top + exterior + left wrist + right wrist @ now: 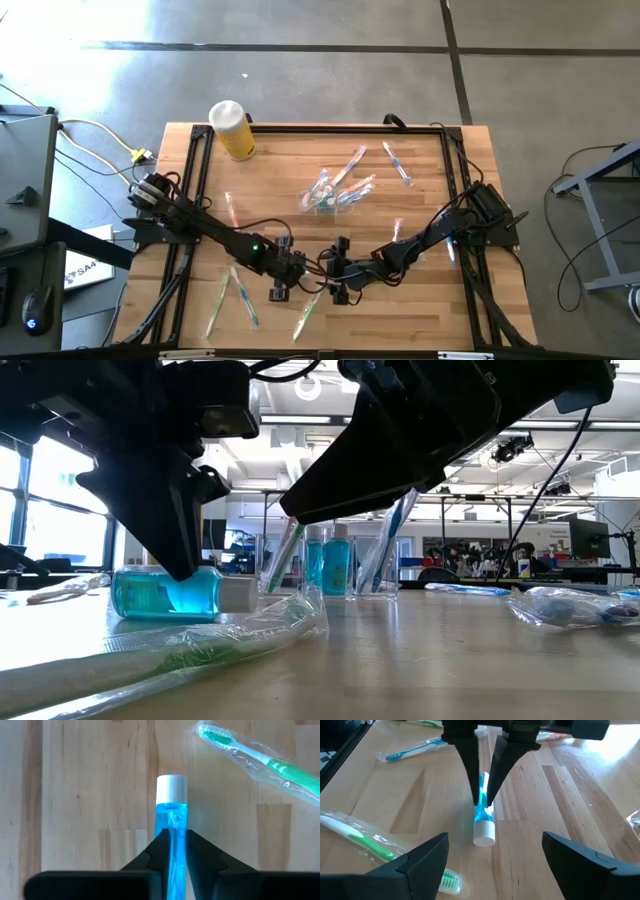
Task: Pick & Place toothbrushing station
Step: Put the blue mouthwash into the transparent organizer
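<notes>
Wrapped green toothbrush point(150, 655) is lying closest to the low view's lens, running across the lower left of the frame on the wooden surface point(450, 670). Item two: small blue bottle point(170, 595) with white cap, lying on its side at the left of the same frame; in the left wrist view the bottle point(172, 840) is sitting at frame centre between the two dark fingers point(150, 857) of the left gripper point(277, 293), whose jaws are nearly shut with their tips over its blue body, not gripping it. Item three: right gripper point(340, 292), hanging just beside the left one at the lower centre of the high view, jaws spread wide and holding nothing, facing the bottle's cap point(484, 834). Item four: clear container point(325, 198), standing at the centre of the high view with toothbrushes and blue items upright inside it; the low view is showing it point(335, 565) at mid-frame behind the arms. Item five: further wrapped toothbrushes, scattered: one point(397, 165) at upper right of the container, two point(245, 298) at lower left. Item six: yellow bottle point(233, 130), standing at the upper left corner of the surface.
</notes>
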You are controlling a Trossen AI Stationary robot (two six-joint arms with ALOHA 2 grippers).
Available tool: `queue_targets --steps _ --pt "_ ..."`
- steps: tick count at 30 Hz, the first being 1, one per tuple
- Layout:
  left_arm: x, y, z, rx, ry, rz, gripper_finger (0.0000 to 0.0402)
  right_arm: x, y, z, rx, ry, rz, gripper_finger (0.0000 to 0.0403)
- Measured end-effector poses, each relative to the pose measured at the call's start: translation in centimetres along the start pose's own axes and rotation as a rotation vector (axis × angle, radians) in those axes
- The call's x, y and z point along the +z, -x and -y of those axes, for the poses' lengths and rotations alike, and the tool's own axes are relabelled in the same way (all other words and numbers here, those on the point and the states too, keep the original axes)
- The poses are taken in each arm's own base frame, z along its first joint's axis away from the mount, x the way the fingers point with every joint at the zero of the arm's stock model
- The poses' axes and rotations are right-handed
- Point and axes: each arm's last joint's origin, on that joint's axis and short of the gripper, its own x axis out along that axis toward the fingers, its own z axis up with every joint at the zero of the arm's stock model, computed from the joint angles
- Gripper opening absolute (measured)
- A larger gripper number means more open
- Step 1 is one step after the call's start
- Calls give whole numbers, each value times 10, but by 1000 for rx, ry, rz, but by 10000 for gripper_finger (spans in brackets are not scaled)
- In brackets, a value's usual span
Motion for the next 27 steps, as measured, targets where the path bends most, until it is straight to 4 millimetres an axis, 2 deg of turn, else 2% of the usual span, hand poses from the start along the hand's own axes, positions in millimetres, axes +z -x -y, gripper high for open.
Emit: queue_targets --steps 6,14,22,27 --pt "0 -5 -2 -1 4 -10 91 0 0 0 2 0 -1 313" --pt "3 -22 -12 -29 61 -56 97 -1 1 -3 19 3 -1 313" --pt "4 -23 -14 -56 72 -68 98 -1 2 -5 20 5 1 313" --pt "2 -27 -17 -49 111 -45 114 -1 2 -5 21 4 4 313"
